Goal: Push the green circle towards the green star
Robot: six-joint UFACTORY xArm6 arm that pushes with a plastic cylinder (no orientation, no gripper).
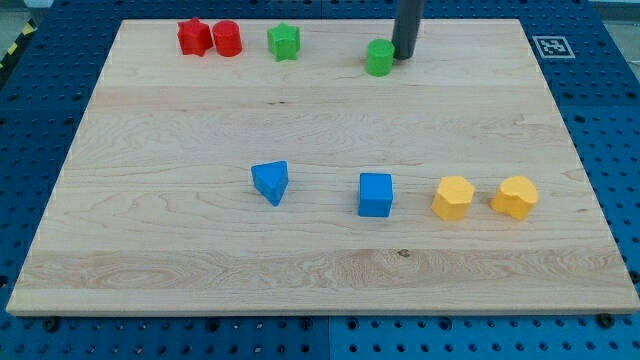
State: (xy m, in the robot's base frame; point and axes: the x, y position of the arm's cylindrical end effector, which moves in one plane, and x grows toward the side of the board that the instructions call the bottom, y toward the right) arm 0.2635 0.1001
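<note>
The green circle is found near the board's top edge, somewhat toward the top right corner from the middle. My tip is set just beside it on the side facing the view's right, touching it or nearly so; the exact contact cannot be made out. No fingers are carried by the rod, so nothing is grasped or released: the block can only be shoved.

The green star is placed along the same top edge, toward the view's left of the circle and a little nearer the edge, with bare wood between the two. The tip, the circle and the star are thus lined up almost in a row along the top edge, the circle lying between tip and star. A push toward the view's left, angled slightly toward the top edge, is judged to be what the move calls for.

Beyond the star, near the top left corner, a red star and a red circle are seen, close together.
</note>
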